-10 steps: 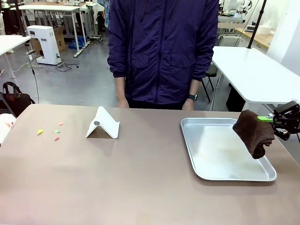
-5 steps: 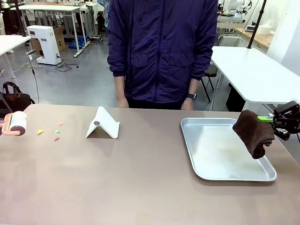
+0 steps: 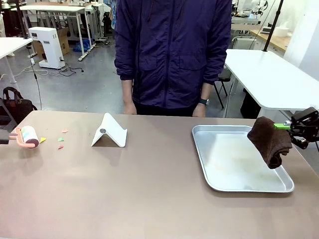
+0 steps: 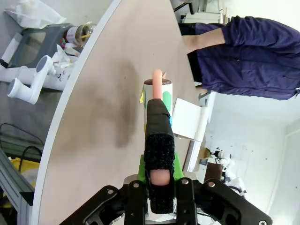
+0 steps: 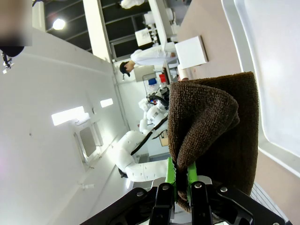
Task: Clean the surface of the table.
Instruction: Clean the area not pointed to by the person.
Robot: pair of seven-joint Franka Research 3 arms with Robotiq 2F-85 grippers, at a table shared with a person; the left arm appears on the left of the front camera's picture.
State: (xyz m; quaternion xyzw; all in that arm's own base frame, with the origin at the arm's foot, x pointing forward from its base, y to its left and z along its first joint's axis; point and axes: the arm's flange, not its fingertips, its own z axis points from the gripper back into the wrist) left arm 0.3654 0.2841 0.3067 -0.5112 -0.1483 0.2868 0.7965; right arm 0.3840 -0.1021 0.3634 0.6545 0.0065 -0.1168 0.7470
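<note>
The wide brownish table (image 3: 139,194) carries small coloured paper scraps (image 3: 60,143) near its far left. A lint roller (image 3: 27,136) with a pink frame and white roll comes in over the left edge, just left of the scraps. My left gripper (image 4: 159,187) is shut on the roller's handle (image 4: 158,140), and the roll (image 4: 157,93) points along the tabletop. At the right, my right gripper (image 3: 289,127) is shut on a dark brown cloth (image 3: 269,141) that hangs above the tray's right side; the folded cloth (image 5: 215,126) hangs down from the fingers.
A silver metal tray (image 3: 219,164) lies at the right of the table. A white folded stand (image 3: 109,131) sits at the far middle-left. A person in a dark blue jacket (image 3: 172,55) stands at the far edge, hands down.
The lint roller has come in from the left edge and moved right and down toward the scraps. The right gripper and its cloth have stayed still.
</note>
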